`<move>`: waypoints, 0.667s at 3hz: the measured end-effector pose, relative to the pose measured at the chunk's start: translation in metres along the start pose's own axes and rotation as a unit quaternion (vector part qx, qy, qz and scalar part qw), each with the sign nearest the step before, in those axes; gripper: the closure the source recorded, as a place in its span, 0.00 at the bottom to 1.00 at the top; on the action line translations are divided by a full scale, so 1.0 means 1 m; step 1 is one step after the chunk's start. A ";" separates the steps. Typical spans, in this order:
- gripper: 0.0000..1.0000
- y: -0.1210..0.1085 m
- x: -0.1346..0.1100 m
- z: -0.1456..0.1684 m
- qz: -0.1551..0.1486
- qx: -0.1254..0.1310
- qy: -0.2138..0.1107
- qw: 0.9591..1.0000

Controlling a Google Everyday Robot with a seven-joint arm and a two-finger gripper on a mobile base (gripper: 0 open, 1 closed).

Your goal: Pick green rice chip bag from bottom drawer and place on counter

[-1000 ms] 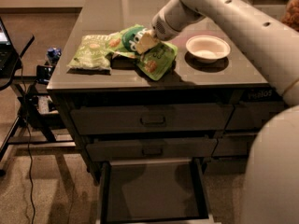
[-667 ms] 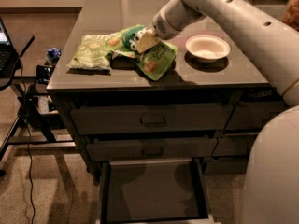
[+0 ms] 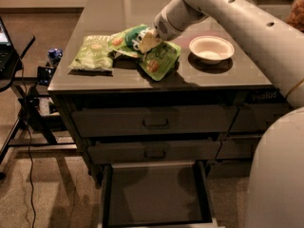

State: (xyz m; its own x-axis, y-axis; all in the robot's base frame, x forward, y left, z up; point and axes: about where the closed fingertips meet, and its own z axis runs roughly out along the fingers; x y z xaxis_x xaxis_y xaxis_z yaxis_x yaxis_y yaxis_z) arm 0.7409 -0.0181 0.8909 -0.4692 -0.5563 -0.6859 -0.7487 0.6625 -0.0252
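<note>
The green rice chip bag (image 3: 134, 36), with its dark round logo, lies on the counter (image 3: 118, 6) near the front edge. A second crinkly green bag (image 3: 160, 61) with pictured chips lies right beside it, under the gripper. My gripper (image 3: 148, 41) reaches in from the right and sits low between these two bags, touching them. The bottom drawer (image 3: 107, 194) is pulled out below the cabinet, and its dark inside shows no bag.
A paler green rectangular bag (image 3: 92, 52) lies at the counter's front left. A white bowl (image 3: 211, 48) stands on the right of the counter. Two shut drawer fronts with handles (image 3: 155, 122) sit above the open drawer. A black side table (image 3: 12, 56) and cables stand at left.
</note>
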 end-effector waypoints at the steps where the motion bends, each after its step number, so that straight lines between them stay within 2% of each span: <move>1: 0.11 0.000 0.000 0.000 0.000 0.000 0.000 1.000; 2: 0.00 0.000 0.000 0.000 0.000 0.000 0.000 1.000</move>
State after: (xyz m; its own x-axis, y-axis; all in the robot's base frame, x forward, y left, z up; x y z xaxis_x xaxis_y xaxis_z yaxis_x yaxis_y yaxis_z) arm 0.7409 -0.0180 0.8908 -0.4692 -0.5563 -0.6858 -0.7487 0.6624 -0.0251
